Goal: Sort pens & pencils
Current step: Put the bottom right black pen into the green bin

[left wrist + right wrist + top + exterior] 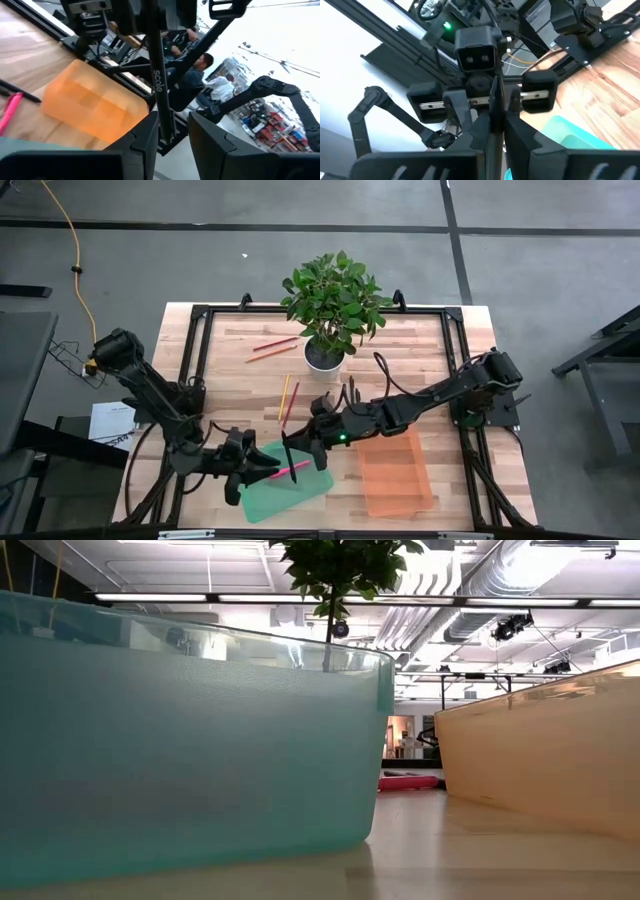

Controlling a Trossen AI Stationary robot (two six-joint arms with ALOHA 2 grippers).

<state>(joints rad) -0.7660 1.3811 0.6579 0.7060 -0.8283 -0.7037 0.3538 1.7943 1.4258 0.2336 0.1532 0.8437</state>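
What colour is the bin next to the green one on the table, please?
The bin is translucent orange, seen best in the high view, right of the green bin.

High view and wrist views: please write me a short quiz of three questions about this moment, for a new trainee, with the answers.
1. What does the right gripper clamp, facing the left gripper near the translucent green plastic tray? A) a yellow pencil B) the thin black pen C) a leaf
2. True or false: the thin red and orange wooden pencils lie inside the translucent orange plastic tray.
3. Fill in: the leafy green plant stands in a ___ pot.
Key: 1 B. 2 false; they lie on the wooden table beside the plant. 3 white.
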